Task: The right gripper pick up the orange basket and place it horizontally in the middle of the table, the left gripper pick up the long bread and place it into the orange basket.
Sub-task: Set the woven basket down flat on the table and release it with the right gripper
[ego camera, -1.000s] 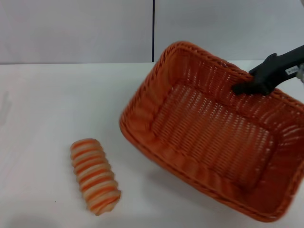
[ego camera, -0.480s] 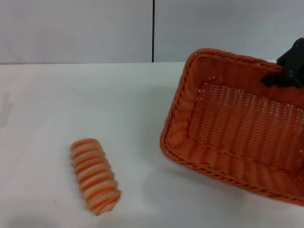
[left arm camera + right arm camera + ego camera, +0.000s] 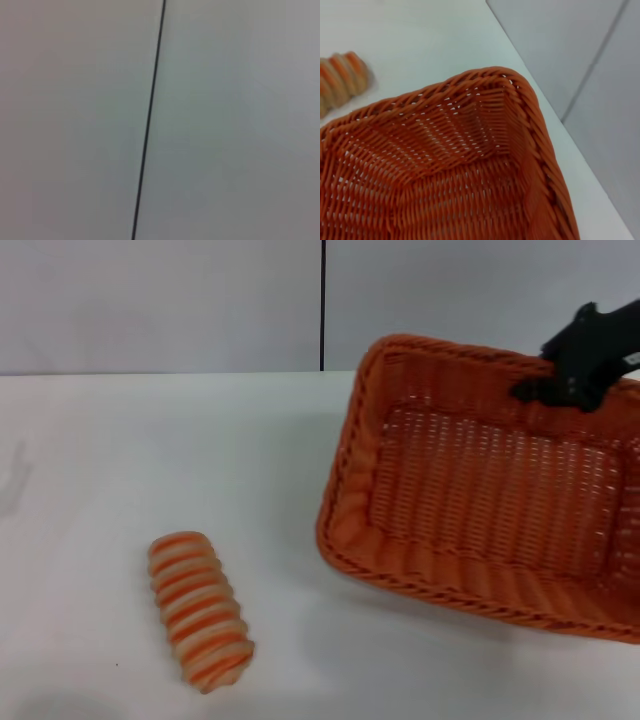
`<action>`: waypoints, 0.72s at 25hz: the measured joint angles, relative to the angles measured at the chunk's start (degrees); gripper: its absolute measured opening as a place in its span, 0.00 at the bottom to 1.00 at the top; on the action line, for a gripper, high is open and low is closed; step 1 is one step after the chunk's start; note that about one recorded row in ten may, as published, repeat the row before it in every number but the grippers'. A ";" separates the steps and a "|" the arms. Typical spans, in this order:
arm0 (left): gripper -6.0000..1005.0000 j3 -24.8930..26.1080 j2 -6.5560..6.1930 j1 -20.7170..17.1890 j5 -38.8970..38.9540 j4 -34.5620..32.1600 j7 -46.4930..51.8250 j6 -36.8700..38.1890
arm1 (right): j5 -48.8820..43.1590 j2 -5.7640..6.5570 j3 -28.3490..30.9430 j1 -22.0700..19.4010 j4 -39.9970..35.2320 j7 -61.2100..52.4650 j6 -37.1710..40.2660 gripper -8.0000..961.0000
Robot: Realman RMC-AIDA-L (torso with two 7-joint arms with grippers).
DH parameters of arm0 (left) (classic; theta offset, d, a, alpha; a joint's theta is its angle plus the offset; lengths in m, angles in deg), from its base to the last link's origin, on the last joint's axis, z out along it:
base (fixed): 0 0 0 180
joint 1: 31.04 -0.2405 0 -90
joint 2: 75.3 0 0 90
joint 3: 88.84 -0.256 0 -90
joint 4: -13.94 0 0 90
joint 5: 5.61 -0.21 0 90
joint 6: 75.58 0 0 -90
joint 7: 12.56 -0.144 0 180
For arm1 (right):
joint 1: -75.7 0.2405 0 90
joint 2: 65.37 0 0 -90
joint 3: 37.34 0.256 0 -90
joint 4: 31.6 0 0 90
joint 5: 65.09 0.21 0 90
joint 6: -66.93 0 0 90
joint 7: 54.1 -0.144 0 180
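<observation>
Slippage is the main risk: the right gripper [image 3: 545, 390] pinches only the far braided rim of the orange basket [image 3: 480, 500], which hangs tilted, its near edge low toward the table [image 3: 120, 440]. A one-sided hold could let it swing or land crooked. The long bread [image 3: 198, 610] lies well left of the basket. No left gripper shows anywhere.

White table [image 3: 120, 440], long bread [image 3: 198, 610] lying near front-left, orange basket [image 3: 480, 500] at right
</observation>
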 joint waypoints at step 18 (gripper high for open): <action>0.77 -2.40 0.00 -8.12 0.34 -1.66 -0.71 9.47 | 1.44 3.80 -0.90 11.81 18.31 10.72 -3.99 0.18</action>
